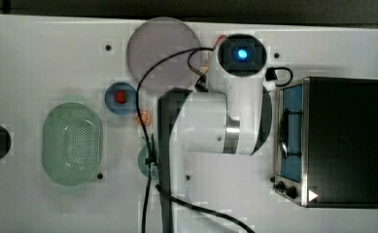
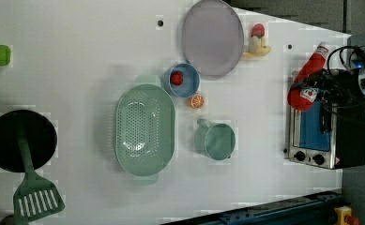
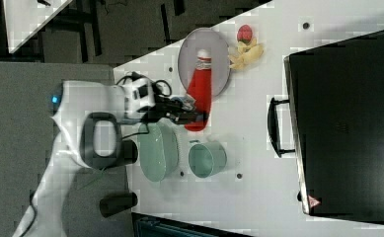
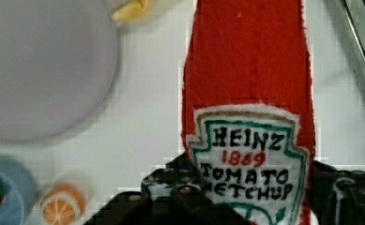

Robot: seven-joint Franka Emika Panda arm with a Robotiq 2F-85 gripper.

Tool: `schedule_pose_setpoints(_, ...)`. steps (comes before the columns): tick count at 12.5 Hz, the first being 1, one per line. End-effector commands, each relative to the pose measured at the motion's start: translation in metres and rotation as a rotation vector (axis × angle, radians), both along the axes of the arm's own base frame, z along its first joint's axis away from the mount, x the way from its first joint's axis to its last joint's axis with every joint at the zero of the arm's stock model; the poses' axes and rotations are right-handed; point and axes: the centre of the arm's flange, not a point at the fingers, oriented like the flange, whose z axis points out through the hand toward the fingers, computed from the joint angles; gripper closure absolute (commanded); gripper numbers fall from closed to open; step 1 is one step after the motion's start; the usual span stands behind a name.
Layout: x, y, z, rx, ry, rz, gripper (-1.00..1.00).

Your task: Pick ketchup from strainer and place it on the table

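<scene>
Ketchup (image 3: 198,94) held aloft, clear of the strainer (image 3: 158,152), jaws of the gripper (image 3: 195,116) pinching its base end. In the right view its long axis runs vertically in frame, cap toward the plate (image 3: 187,59).

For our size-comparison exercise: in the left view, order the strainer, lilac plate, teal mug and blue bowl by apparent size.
1. strainer
2. lilac plate
3. teal mug and blue bowl: look alike, so unranked.
</scene>
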Motion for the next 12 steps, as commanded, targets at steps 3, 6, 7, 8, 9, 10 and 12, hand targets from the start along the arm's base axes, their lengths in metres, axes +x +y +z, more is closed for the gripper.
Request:
schedule_pose_setpoints(3,-0.033,0.037,-0.085,0.027,-0.040,0.140,-0.19)
schedule_pose_setpoints(6,-0.050,0.038,-0.144,0.054,-0.014,0.136,-0.45)
schedule_pose_setpoints(7,-0.053,0.038,-0.159,0.061,-0.014,0.134,-0.67)
schedule_pose_setpoints(8,-0.053,0.039,-0.167,0.066,-0.023,0.135,-0.89)
schedule_pose_setpoints(9,-0.052,0.040,-0.167,0.067,-0.028,0.137,-1.00)
schedule_pose_setpoints(10,-0.050,0.041,-0.159,0.063,-0.040,0.138,-1.00)
schedule_pose_setpoints(12,-0.036,0.042,-0.116,0.043,-0.124,0.143,-1.00)
